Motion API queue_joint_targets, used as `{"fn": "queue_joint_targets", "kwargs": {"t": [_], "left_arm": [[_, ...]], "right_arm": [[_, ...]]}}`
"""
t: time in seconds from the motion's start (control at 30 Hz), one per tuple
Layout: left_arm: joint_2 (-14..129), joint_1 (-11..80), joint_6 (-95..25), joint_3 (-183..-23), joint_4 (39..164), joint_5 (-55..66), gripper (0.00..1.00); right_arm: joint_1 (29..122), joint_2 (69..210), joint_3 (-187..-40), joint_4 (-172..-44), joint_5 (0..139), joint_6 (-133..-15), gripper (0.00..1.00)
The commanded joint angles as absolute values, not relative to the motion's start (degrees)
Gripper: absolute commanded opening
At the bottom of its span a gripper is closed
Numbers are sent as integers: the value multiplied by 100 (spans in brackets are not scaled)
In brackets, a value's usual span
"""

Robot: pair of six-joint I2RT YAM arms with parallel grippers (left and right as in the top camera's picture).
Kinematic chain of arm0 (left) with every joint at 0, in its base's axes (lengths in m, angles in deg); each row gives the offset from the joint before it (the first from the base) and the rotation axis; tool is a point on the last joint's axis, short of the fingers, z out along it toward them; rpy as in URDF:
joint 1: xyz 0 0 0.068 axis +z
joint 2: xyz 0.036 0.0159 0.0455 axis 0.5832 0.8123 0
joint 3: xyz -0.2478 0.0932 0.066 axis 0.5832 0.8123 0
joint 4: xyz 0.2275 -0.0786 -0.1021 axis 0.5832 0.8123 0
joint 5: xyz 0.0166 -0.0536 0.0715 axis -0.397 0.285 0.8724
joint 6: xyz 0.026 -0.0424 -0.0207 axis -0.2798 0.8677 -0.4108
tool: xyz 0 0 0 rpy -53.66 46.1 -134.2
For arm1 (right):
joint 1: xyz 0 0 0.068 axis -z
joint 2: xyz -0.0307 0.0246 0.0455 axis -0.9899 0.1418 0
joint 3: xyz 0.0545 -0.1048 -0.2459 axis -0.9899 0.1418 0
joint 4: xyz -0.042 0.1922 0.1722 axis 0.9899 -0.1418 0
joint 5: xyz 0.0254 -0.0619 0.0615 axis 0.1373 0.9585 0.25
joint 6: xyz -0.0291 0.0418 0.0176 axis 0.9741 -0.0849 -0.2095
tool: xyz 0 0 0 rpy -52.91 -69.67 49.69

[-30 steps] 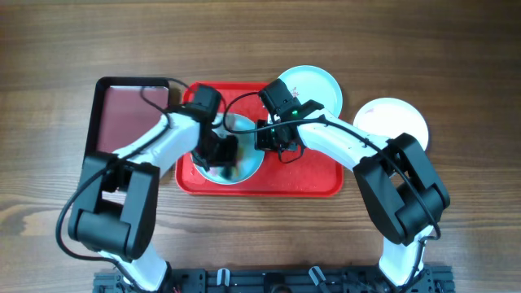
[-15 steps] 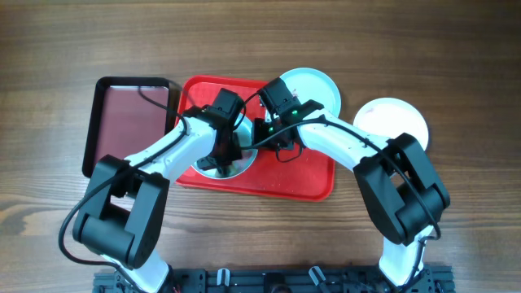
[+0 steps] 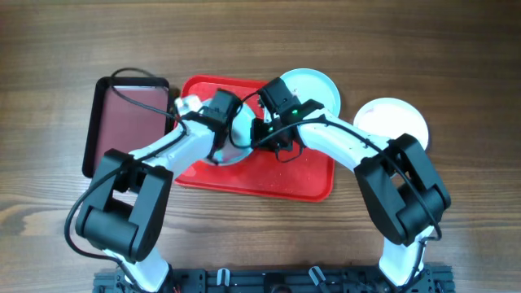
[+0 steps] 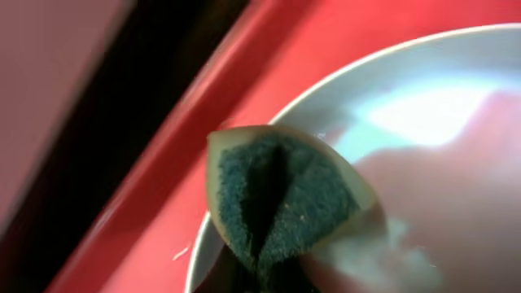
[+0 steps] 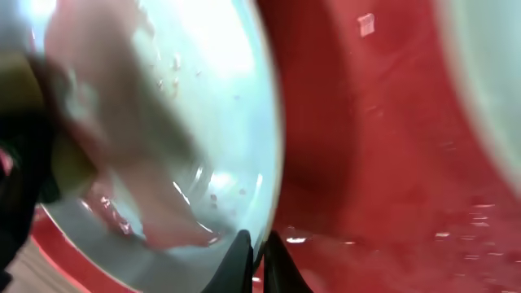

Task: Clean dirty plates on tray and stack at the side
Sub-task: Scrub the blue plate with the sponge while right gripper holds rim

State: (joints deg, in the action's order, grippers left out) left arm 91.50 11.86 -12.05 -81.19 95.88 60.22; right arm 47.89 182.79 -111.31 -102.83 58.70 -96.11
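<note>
We show 1 pale turquoise round plate [image 3: 246, 134] in the left half of the bright red rectangular plastic tray [image 3: 285, 175], its rim pinched between the fingers of the right gripper [image 5: 257, 259]. The left gripper [image 3: 221, 146], clamped on a folded yellow-and-green sponge [image 4: 281, 191], sits at the plate's left edge; the smeared face lies rightward.

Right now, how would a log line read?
left gripper: sponge on turquoise plate | right gripper: pinching its rim | red tray: under plate
</note>
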Motion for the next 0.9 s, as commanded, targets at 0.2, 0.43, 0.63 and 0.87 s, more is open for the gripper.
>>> {"fn": "queue_joint_targets", "kwargs": {"t": [0.2, 0.43, 0.63, 0.87], "left_arm": [[9557, 1230, -4774, -7927, 8305, 2702, 4], [9557, 1309, -6070, -7927, 8628, 1733, 4], [9559, 1309, -5493, -7927, 9686, 1698, 4], [9559, 1307, -3004, -7927, 10473, 1478, 4]], "right_arm": [[4807, 18360, -11094, -10440, 5826, -9318, 4], [4807, 18362, -11090, -10405, 5669, -9163, 4], [4936, 18362, -11090, -10195, 5467, -9099, 4], [5412, 18362, -11090, -9922, 4755, -8795, 4]]}}
